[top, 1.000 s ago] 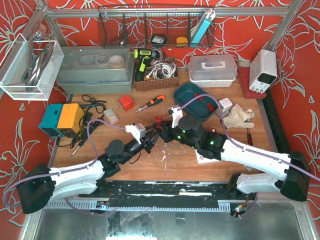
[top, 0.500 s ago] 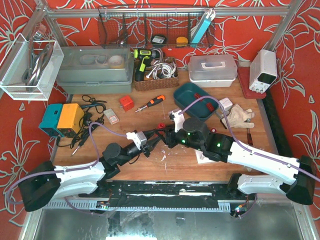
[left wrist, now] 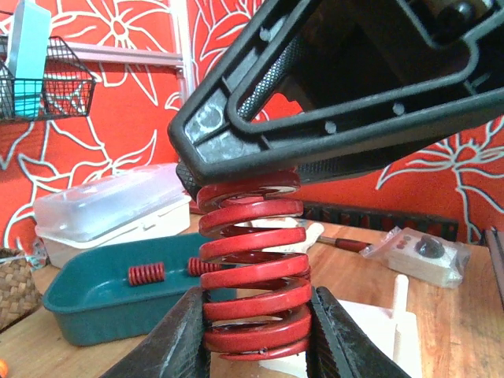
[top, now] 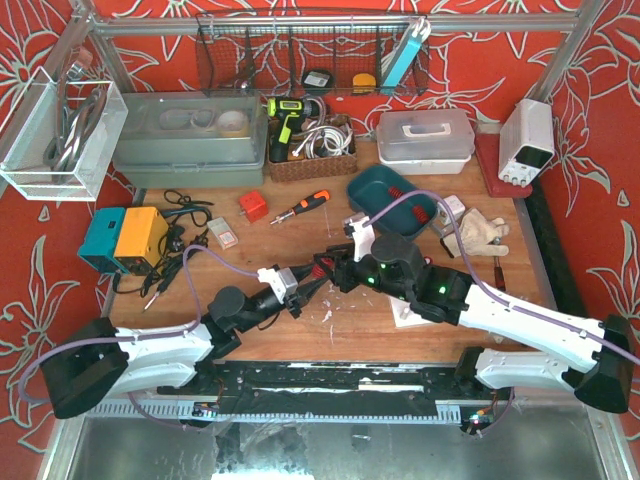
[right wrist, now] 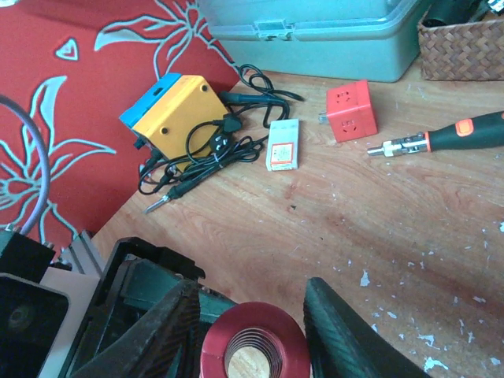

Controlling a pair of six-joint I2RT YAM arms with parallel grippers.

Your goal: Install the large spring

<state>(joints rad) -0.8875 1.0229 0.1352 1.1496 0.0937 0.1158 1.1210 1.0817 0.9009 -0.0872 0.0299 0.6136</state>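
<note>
Two arms meet over the middle of the bench (top: pixel 360 325), with the large spring (left wrist: pixel 252 268) between them. The left tool (left wrist: pixel 256 339) pinches the red spring's end coils. The right tool (right wrist: pixel 252 303) straddles the opposite end, a finger close on each side; whether it presses the coils cannot be told. A green tray (left wrist: pixel 79 307) sits behind.

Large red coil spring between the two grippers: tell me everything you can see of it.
The large red coil spring looks like painted metal: thick flat coils around a hollow core. The left gripper pinches one end's coils; the other, open end sits inside the right gripper, whose fingers flank it closely.
</note>
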